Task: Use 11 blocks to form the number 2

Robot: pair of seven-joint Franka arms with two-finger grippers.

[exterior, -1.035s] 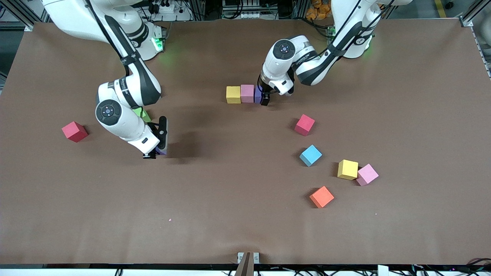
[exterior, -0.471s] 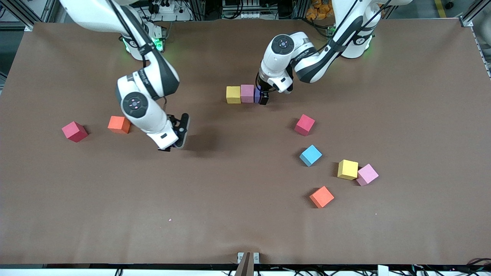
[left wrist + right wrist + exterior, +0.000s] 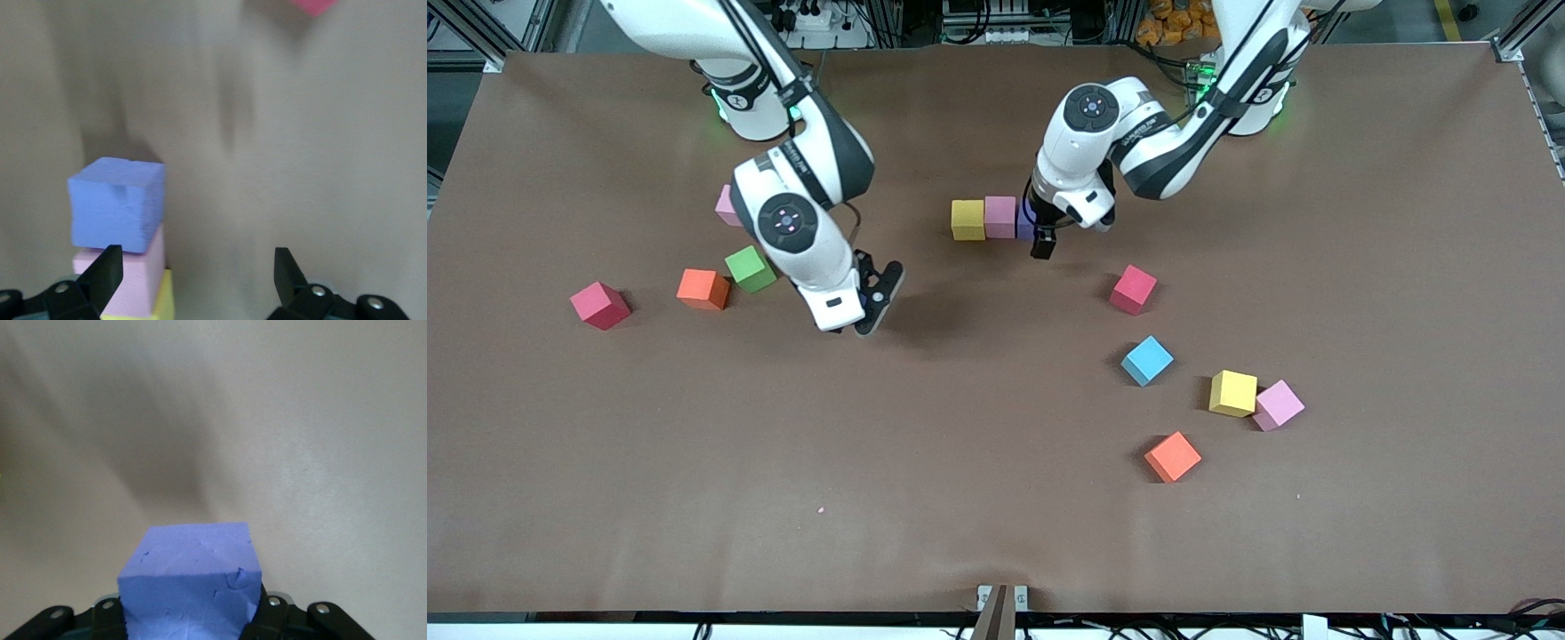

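A purple block (image 3: 190,583) is clamped in the right gripper (image 3: 869,307), over bare table. It should be set squarely under the purple end (image 3: 117,203) of the three-block row, where the left gripper (image 3: 1042,244) hangs wide open, empty.

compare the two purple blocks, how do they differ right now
One purple block is clamped in the right gripper, up in the air over bare table; the other purple block rests on the table, ending a row beside the pink block. The left gripper stands open, not touching it. Both look alike in colour and size.
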